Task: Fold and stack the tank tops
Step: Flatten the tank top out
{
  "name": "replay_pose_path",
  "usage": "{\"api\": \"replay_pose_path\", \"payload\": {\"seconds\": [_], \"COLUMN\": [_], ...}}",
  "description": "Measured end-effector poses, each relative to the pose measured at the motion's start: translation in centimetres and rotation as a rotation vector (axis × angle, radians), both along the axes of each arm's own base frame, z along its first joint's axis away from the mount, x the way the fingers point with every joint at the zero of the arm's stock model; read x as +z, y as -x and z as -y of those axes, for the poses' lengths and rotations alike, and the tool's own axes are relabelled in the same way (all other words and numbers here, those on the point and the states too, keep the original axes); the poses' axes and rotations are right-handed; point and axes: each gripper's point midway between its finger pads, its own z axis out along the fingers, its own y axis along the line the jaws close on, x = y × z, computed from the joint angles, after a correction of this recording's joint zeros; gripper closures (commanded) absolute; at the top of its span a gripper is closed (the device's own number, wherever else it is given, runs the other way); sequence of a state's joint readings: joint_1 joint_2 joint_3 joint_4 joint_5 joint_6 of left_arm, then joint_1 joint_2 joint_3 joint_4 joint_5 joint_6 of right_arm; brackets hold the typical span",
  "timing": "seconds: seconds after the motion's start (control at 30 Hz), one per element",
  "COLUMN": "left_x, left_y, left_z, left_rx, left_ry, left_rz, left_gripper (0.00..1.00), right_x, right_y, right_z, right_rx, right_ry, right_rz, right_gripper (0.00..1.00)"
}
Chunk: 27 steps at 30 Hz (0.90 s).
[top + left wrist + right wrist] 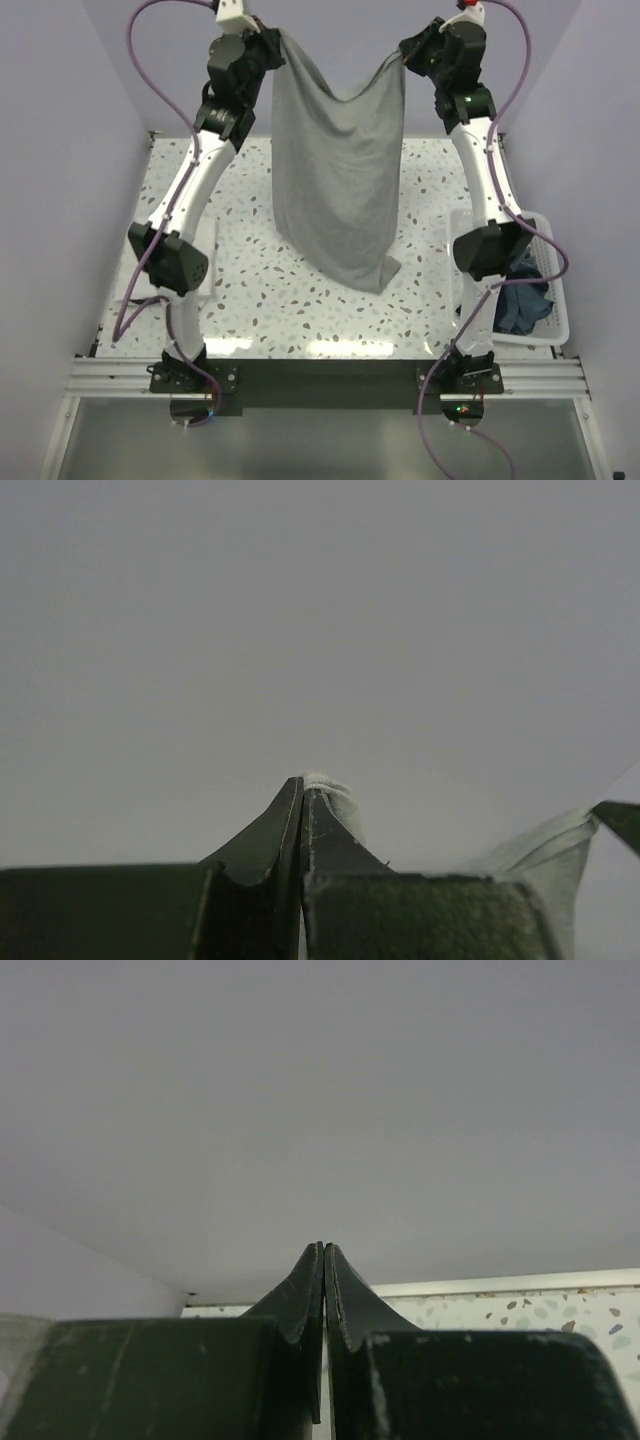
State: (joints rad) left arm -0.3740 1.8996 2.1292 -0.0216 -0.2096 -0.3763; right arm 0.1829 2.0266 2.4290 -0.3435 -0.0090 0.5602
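The grey tank top (335,180) hangs at twelve o'clock above the tabletop (270,300) — the left hand (272,48) at eleven and the right hand (407,55) at one each clamp tight on an upper corner, likely so the cloth drops open and flat for folding. Its lower end sags toward six.

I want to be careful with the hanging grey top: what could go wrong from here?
1. The left gripper pinches only a small fold of the grey tank top right at its tips; it may slip out.
2. The tank top hangs skewed, its low corner bunched; it may land creased.
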Motion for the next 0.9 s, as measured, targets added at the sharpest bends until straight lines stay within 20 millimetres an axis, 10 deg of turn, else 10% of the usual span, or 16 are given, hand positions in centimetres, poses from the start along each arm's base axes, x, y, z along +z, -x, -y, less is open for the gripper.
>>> {"api": "replay_pose_path", "payload": {"seconds": [0.13, 0.23, 0.47, 0.57, 0.73, 0.9], "left_x": [2.7, 6.1, 15.2, 16.0, 8.1, -8.1], "left_y": [-3.0, -1.8, 7.0, 10.9, 12.6, 12.1], "left_z": [-0.7, -2.3, -7.3, -8.7, -8.9, -8.2], "left_rx": [-0.013, -0.007, 0.035, 0.042, 0.024, -0.013], "left_ry": [0.015, 0.02, 0.056, 0.063, 0.056, 0.071], "left_rz": [0.101, 0.202, 0.426, 0.472, 0.35, 0.023], "left_gripper": [1.0, 1.0, 1.0, 1.0, 1.0, 1.0], "right_x": [-2.6, 2.0, 14.7, 16.8, 7.4, -13.0], "right_y": [-2.5, -1.1, 9.8, 13.8, 14.0, 12.5], "right_z": [-0.6, -0.2, 2.2, 3.0, 2.8, 2.4], "right_rx": [0.006, 0.0, -0.023, -0.022, -0.014, -0.019], "right_ry": [-0.002, -0.025, -0.083, -0.097, -0.087, -0.05], "right_rz": [-0.029, 0.096, 0.4, 0.469, 0.3, -0.132], "right_gripper": [1.0, 1.0, 1.0, 1.0, 1.0, 1.0]}}
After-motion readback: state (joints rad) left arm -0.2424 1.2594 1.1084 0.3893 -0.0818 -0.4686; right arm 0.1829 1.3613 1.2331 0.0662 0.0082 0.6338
